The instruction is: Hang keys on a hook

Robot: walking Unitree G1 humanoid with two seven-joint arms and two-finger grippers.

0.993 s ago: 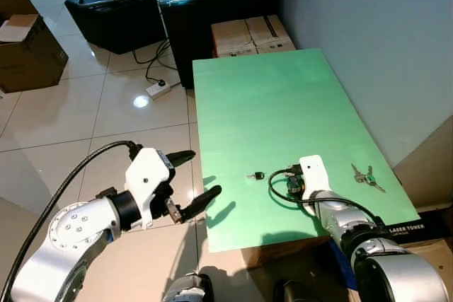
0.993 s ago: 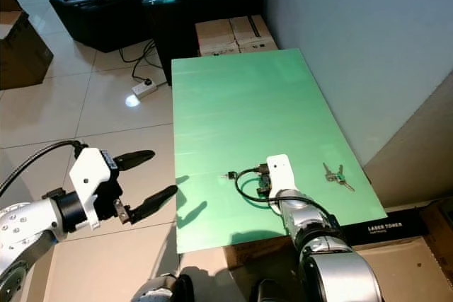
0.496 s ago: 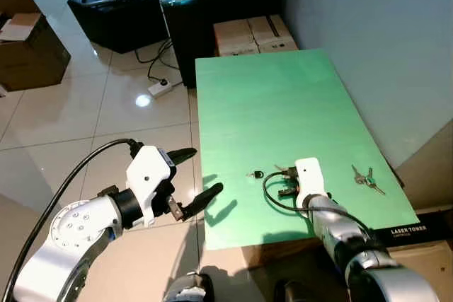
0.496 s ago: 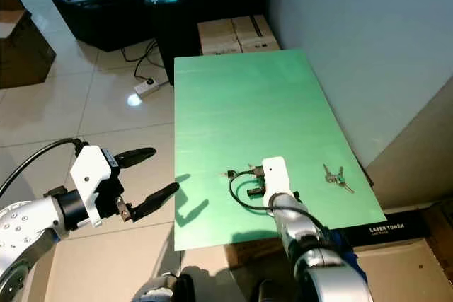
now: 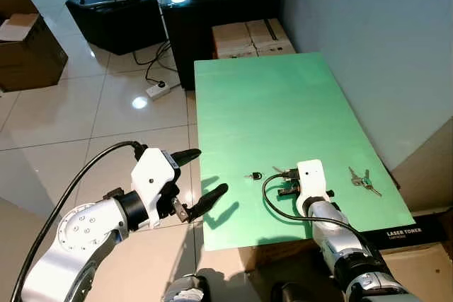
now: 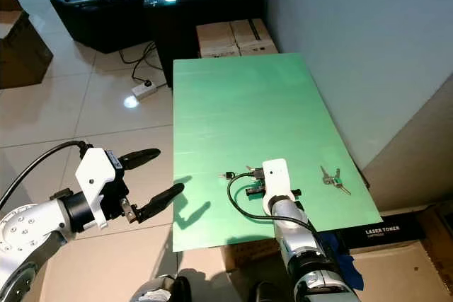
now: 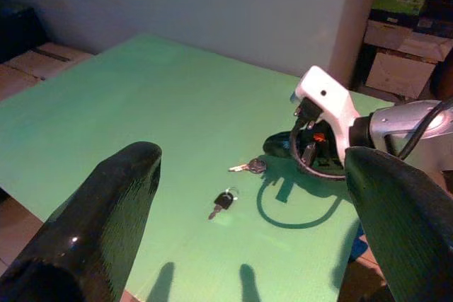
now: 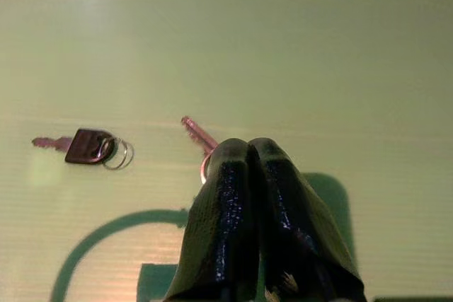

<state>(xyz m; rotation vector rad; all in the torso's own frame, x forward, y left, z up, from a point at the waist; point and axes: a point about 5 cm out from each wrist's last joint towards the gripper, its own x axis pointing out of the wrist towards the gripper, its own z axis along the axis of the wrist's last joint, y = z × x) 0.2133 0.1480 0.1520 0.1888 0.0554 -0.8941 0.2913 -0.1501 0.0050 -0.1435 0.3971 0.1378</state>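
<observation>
And there it is, the small silver key on its thin ring (image 8: 200, 139), lying flat on the bright green tabletop (image 5: 269, 111) near the front edge, and the right gripper (image 8: 248, 157) hovers just above it: its two black fingers are pressed together with no gap between them, the ring poking out from under their tips and the blade pointing away. The ring is not pinched, merely covered from view. Just beside it, apart from it, lies a black-headed key with a wire ring (image 5: 255, 175), alone on the green. Further towards the right edge of the table sits a bunch of silver keys with a green tag (image 5: 362, 179), well apart from the gripper. Now out to the side, and the left gripper (image 5: 198, 175) hovers over the pale tiled floor (image 5: 85, 118) just off the table's left edge, its long black fingers spread wide and holding nothing. Beyond the far end of the table stand tan cardboard boxes (image 5: 253, 36), with a black cabinet (image 5: 117, 19) further left and a white power strip (image 5: 157, 90) on the tiles.
</observation>
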